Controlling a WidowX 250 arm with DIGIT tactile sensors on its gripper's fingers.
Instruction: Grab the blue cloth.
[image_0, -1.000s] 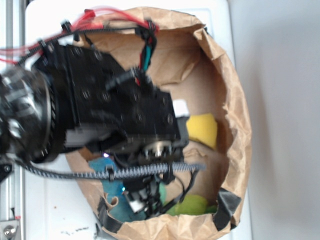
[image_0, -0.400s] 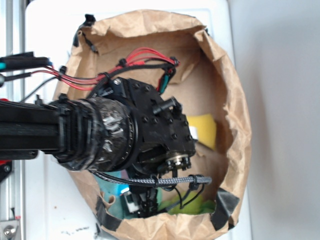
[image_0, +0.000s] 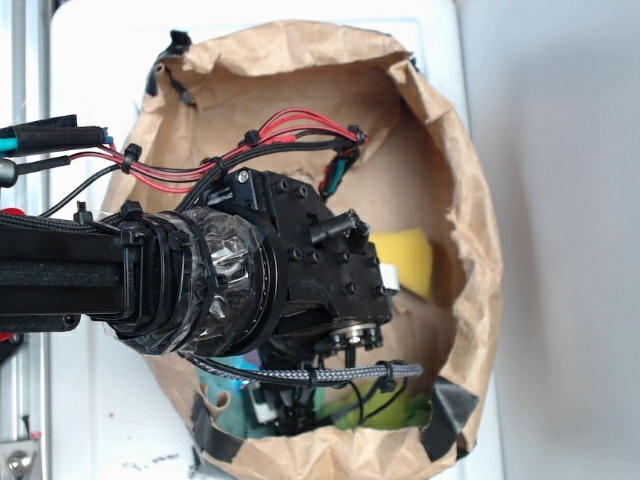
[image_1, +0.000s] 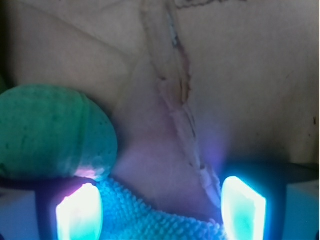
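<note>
In the wrist view the blue cloth (image_1: 150, 217) lies on the brown paper floor of the bag, a fuzzy teal-blue strip along the bottom edge. My gripper (image_1: 161, 212) is open, its two glowing fingertips (image_1: 80, 212) standing on either side of the cloth. The round teal-green ball (image_1: 50, 132) sits just above the left fingertip, touching the cloth's end. In the exterior view the black arm reaches down into the paper bag (image_0: 460, 200) and covers most of the cloth; only a teal sliver (image_0: 232, 372) shows under it. The gripper (image_0: 290, 405) hangs near the bag's lower rim.
A yellow sponge (image_0: 405, 262) lies at the right inside the bag. Something yellow-green (image_0: 385, 412) rests at the lower rim. Black tape patches (image_0: 450, 415) hold the crumpled rim. A torn seam (image_1: 175, 90) runs down the bag floor. Red and black cables (image_0: 290, 130) arch over the arm.
The arm has turned a little, and the gripper has dropped lower over the cloth. In the last half second it shifted only slightly.
</note>
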